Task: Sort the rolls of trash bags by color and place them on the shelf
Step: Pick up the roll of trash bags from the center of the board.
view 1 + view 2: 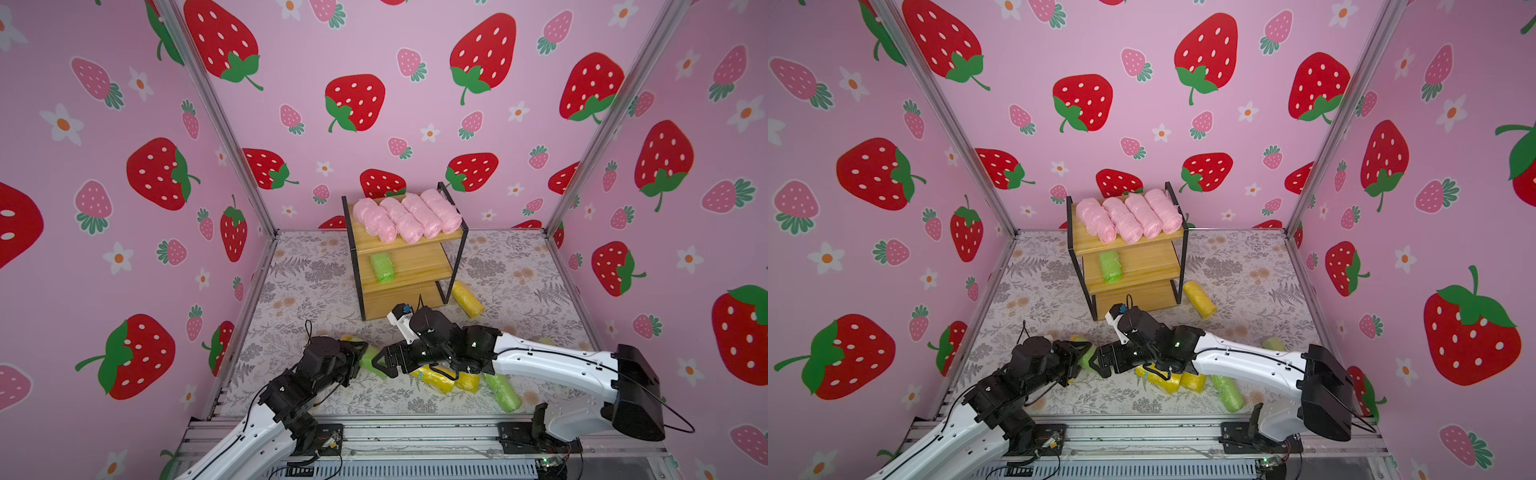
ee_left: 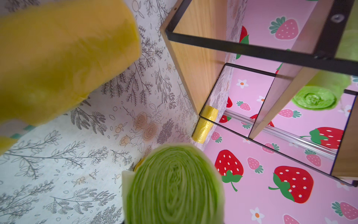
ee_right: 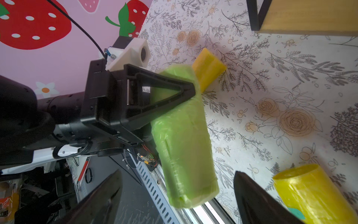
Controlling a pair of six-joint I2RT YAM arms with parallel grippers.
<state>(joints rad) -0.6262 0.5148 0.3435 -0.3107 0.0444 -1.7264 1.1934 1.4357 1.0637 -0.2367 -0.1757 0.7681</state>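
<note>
The left hand (image 1: 360, 353) is clamped; the right hand (image 1: 380, 366) gapes facing it.

Top board (image 1: 419, 244) full, middle board (image 1: 420, 264) roomy

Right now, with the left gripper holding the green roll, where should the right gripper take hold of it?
Probably the free half of the green roll, the part sticking out past the left gripper, pinched across its round side. Come end-on from the free end. The open right gripper faces that end with a finger on each side of it.
</note>
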